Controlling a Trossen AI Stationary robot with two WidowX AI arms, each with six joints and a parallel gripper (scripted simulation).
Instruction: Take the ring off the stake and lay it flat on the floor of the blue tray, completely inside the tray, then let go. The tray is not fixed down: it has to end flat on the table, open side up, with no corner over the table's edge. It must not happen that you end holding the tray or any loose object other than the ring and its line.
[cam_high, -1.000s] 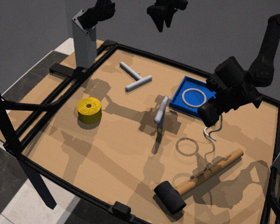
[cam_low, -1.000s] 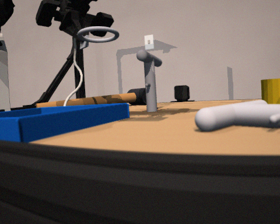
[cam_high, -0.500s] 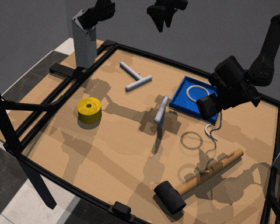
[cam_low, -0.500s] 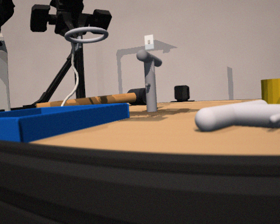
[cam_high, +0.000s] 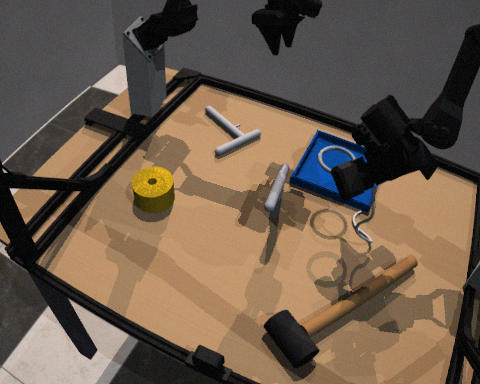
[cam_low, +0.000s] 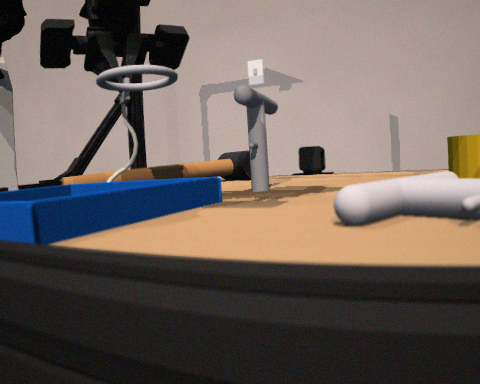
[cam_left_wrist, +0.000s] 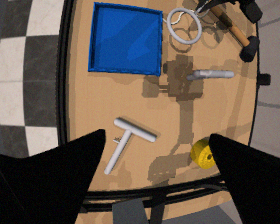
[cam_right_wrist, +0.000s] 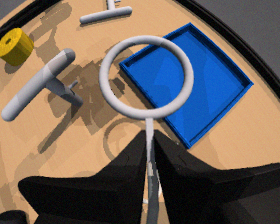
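Observation:
The pale grey ring (cam_high: 320, 159) (cam_low: 137, 87) (cam_left_wrist: 186, 42) (cam_right_wrist: 103, 75) is off the stake and held in the air, roughly level. My right gripper (cam_low: 124, 65) (cam_right_wrist: 149, 135) is shut on the ring's short stem; a pale cord (cam_low: 133, 135) hangs below. The blue tray (cam_high: 310, 170) (cam_low: 125, 210) (cam_left_wrist: 125, 40) (cam_right_wrist: 210, 85) lies open side up, empty. In the left wrist view the ring appears beside the tray, not over it. The upright grey stake (cam_high: 277, 187) (cam_low: 258, 150) stands bare. My left gripper (cam_high: 282, 49) (cam_left_wrist: 159, 137) is open and empty, high up.
A second grey T-shaped piece (cam_high: 225, 123) (cam_low: 370, 202) (cam_left_wrist: 135, 130) lies flat. A yellow cylinder (cam_high: 153, 197) (cam_low: 465, 157) (cam_right_wrist: 16, 47) stands farther away. A black-headed mallet (cam_high: 360, 297) (cam_left_wrist: 235, 30) lies near the hanging cord. The tray is close to the table's dark edge rail.

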